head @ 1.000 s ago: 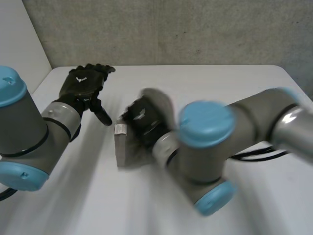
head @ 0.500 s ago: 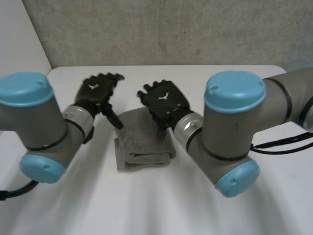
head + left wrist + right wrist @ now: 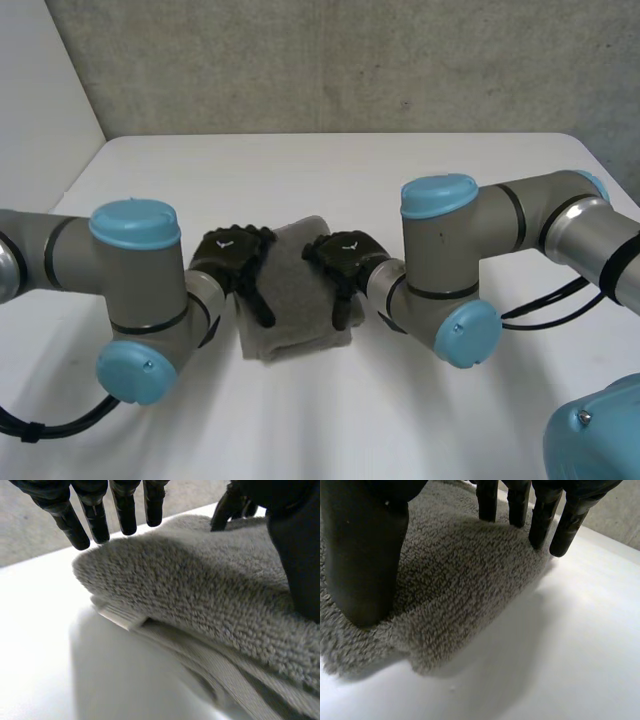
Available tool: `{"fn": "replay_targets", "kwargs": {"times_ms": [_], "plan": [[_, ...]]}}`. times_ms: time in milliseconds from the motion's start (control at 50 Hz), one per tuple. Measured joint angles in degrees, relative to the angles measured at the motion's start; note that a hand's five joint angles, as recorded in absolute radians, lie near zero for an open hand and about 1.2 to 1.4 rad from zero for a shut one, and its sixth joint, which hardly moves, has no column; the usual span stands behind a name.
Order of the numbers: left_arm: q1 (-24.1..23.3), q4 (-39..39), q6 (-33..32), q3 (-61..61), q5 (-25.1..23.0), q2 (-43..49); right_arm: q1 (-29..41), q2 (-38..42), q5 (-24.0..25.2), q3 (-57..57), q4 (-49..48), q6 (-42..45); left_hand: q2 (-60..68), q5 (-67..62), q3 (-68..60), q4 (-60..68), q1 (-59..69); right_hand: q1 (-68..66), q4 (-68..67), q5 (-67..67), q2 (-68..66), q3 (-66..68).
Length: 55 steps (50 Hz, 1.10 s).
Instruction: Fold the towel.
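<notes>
You are watching the left hand [image 3: 232, 256] and right hand [image 3: 343, 258] resting straight-fingered, apparently pressing, on the folded towel's [image 3: 296, 305] opposite edges.

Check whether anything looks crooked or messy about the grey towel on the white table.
Yes, a little. The folded grey terry towel lies flat on the white table, with the black left hand and black right hand open on its opposite side edges. The fold is crooked: lower layers stick out unevenly past the top layer.
</notes>
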<state>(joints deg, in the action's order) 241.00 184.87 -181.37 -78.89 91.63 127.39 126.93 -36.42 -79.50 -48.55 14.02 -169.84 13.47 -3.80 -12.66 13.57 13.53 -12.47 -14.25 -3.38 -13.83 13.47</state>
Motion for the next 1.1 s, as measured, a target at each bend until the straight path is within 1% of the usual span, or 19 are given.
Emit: {"fn": "replay_targets", "kwargs": {"times_ms": [80,160,260,280,380,460,520,620,720,840,1100], "plan": [[-0.3,-1.2,0.0,0.8,1.0,-2.6,-0.1,-3.7,0.2,-0.4,0.1,-1.3,0.0,0.0,0.0,0.0,0.0,0.0,0.0,0.0,0.0,0.0],[-1.3,-2.3,0.3,1.8,1.4,-6.5,-0.3,-9.3,0.1,-2.2,-0.3,-3.1,0.0,0.0,0.0,0.0,0.0,0.0,0.0,0.0,0.0,0.0],[-2.2,-3.9,0.7,3.4,1.5,-12.8,-1.5,-19.1,-1.2,-6.1,-1.0,-4.9,0.0,0.1,0.0,0.0,0.0,0.0,0.0,0.0,0.0,0.0],[-2.3,-4.1,0.7,3.6,1.5,-13.5,-1.7,-20.1,-1.5,-6.6,-1.1,-5.0,0.0,0.1,0.0,0.0,0.0,0.0,0.0,0.0,0.0,0.0],[-1.9,-6.1,1.6,5.4,1.8,-19.6,-3.4,-26.9,-5.5,-10.1,-1.7,-5.5,0.0,0.1,0.0,0.0,0.0,0.0,0.0,0.0,0.0,0.0],[-0.8,-8.4,3.3,7.0,2.4,-23.2,-5.3,-31.4,-11.0,-12.7,-2.0,-5.5,0.0,0.1,0.0,0.0,0.0,0.0,0.0,0.0,0.0,0.0],[0.2,-10.9,4.7,8.3,3.2,-24.6,-6.3,-33.2,-14.0,-13.8,-2.1,-5.6,0.0,0.1,0.0,0.0,0.0,0.0,0.0,0.0,0.0,0.0],[0.9,-14.3,5.9,9.9,4.5,-25.4,-7.1,-34.2,-15.9,-14.3,-2.1,-6.2,0.0,0.1,0.0,0.0,0.0,0.0,0.0,0.0,0.0,0.0],[1.1,-16.6,6.0,10.8,5.2,-25.4,-8.0,-34.3,-16.1,-14.2,-2.1,-7.4,0.0,0.1,0.0,0.0,0.0,0.0,0.0,0.0,0.0,0.0],[1.1,-17.1,5.7,11.0,5.1,-25.2,-8.9,-34.6,-15.9,-14.2,-2.2,-8.0,0.0,0.1,0.0,0.0,0.0,0.0,0.0,0.0,0.0,0.0],[1.3,-17.4,5.6,10.9,4.7,-25.0,-9.0,-38.9,-15.7,-16.9,-6.6,-8.3,0.0,0.1,0.0,0.0,0.0,0.0,0.0,0.0,0.0,0.0]]}}
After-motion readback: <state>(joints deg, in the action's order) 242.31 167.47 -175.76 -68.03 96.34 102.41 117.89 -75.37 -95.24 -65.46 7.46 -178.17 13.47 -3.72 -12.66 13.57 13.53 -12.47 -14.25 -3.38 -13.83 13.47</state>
